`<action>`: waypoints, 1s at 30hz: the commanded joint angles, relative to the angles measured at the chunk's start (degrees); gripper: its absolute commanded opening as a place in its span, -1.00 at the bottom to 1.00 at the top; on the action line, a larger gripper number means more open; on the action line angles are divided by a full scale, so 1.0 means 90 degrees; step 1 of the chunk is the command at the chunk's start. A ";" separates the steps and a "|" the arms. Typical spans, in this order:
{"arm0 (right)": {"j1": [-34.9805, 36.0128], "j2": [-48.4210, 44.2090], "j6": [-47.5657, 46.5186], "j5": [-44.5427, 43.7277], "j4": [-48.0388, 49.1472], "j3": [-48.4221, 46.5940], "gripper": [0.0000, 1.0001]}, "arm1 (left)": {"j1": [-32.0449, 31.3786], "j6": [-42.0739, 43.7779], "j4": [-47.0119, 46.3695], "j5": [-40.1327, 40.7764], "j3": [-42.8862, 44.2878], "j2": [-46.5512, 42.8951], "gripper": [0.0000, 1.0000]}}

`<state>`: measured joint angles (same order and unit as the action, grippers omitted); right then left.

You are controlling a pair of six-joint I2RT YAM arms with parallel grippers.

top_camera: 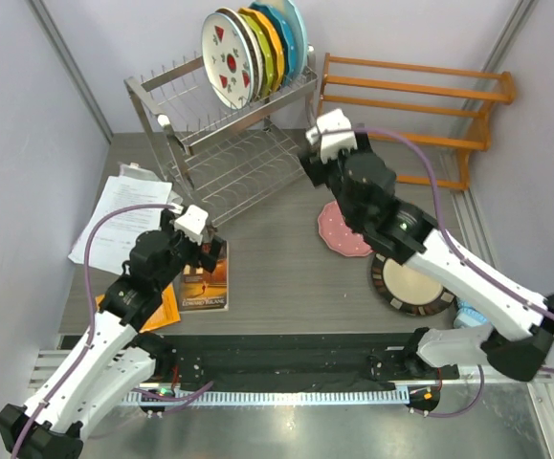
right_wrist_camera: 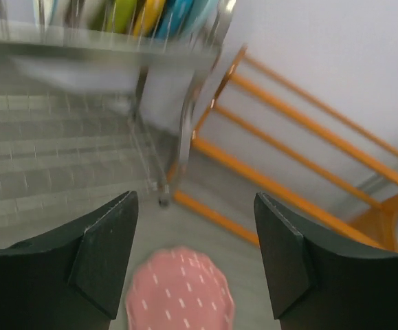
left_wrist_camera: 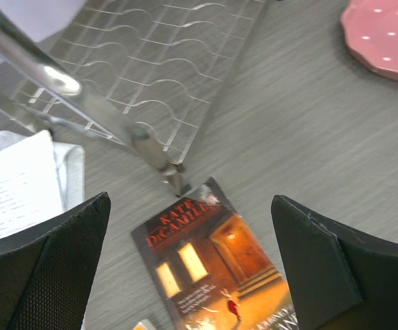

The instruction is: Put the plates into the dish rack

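My right gripper (right_wrist_camera: 193, 220) hangs fingers apart, pink polka-dotted plate (right_wrist_camera: 179, 289) at six o'clock; my left gripper (left_wrist_camera: 190, 213) gapes above a book (left_wrist_camera: 212, 268).

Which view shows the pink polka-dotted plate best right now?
Right wrist: the upper part of the pink polka-dotted plate shows, though blurred. Top external has the right arm covering part of it; left wrist catches only one sharp edge in its corner.
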<state>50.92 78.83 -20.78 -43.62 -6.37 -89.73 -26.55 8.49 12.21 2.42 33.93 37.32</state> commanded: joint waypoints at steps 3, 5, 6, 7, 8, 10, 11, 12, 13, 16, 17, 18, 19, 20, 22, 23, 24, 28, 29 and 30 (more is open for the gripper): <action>-0.1073 -0.1132 0.0246 0.3349 -0.2345 0.2664 0.27 | 0.0030 -0.0834 0.0596 -0.1681 0.0487 0.0364 0.99; -0.1612 -0.0860 0.0248 0.4410 -0.2601 0.2802 -0.35 | 0.0030 -0.0914 0.0704 -0.2492 0.0458 0.0414 0.99; -0.1933 -0.0703 0.0277 0.4455 -0.2670 0.2802 -0.58 | 0.0030 -0.1359 0.0704 -0.2640 0.0381 0.0481 0.99; -0.2062 -0.0354 0.0238 0.4475 -0.2671 0.2783 -0.83 | 0.0030 -0.1528 0.0685 -0.2719 0.0351 0.0530 0.99; -0.2180 -0.0196 0.0180 0.4523 -0.2565 0.2773 -0.95 | 0.0030 -0.1703 0.0675 -0.2768 0.0331 0.0589 0.99; -0.2520 0.0088 0.0063 0.4738 -0.2321 0.2831 -0.97 | 0.0030 -0.1997 0.0665 -0.2700 0.0234 0.0774 0.97; -0.2581 0.0302 -0.0015 0.4768 -0.2039 0.2890 -0.98 | 0.0030 -0.2056 0.0684 -0.2603 0.0205 0.0833 0.97; -0.2610 0.0449 -0.0122 0.4758 -0.1940 0.2939 -0.97 | 0.0030 -0.2124 0.0665 -0.2602 0.0175 0.0901 0.93; -0.2649 0.0566 -0.0346 0.5010 -0.1832 0.3075 -0.98 | 0.0030 -0.2280 0.0636 -0.2631 0.0117 0.1028 0.90; -0.2659 0.1103 -0.0533 0.5313 -0.1685 0.3202 -0.98 | 0.0000 -0.2554 0.0568 -0.2710 0.0039 0.1175 0.92; -0.2659 0.1240 -0.0572 0.5383 -0.1656 0.3222 -0.98 | -0.0019 -0.2574 0.0567 -0.2710 -0.0010 0.1253 0.94; -0.2659 0.1464 -0.0563 0.5432 -0.1626 0.3232 -0.97 | -0.0019 -0.2594 0.0567 -0.2671 -0.0030 0.1263 0.96; -0.2659 0.1601 -0.0563 0.5500 -0.1597 0.3232 -0.97 | -0.0019 -0.2604 0.0577 -0.2642 -0.0040 0.1292 0.96; -0.2659 0.1709 -0.0495 0.5520 -0.1548 0.3213 -0.98 | -0.0019 -0.2652 0.0587 -0.2612 -0.0079 0.1331 0.96; -0.2659 0.1983 -0.0426 0.5549 -0.1490 0.3203 -0.98 | -0.0019 -0.2701 0.0577 -0.2661 -0.0118 0.1380 0.97; -0.2659 0.2061 -0.0397 0.5578 -0.1441 0.3183 -0.98 | -0.0019 -0.2750 0.0577 -0.2690 -0.0137 0.1390 0.97; -0.2659 0.2216 -0.0329 0.5598 -0.1421 0.3174 -0.98 | -0.0019 -0.2769 0.0548 -0.2690 -0.0157 0.1429 0.97; -0.2650 0.2510 -0.0241 0.5744 -0.1411 0.3086 -0.98 | -0.0019 -0.2799 0.0431 -0.2729 -0.0196 0.1546 0.98; -0.2640 0.2550 -0.0240 0.5793 -0.1431 0.3086 -0.98 | -0.0019 -0.2818 0.0411 -0.2729 -0.0196 0.1576 0.98; -0.2611 0.2598 -0.0240 0.5803 -0.1431 0.3095 -0.98 | -0.0019 -0.2818 0.0411 -0.2739 -0.0167 0.1653 0.99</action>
<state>26.87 100.12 -23.73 5.69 -20.32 -60.95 -26.57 -15.68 17.87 -20.64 32.42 51.03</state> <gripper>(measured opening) 0.020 0.989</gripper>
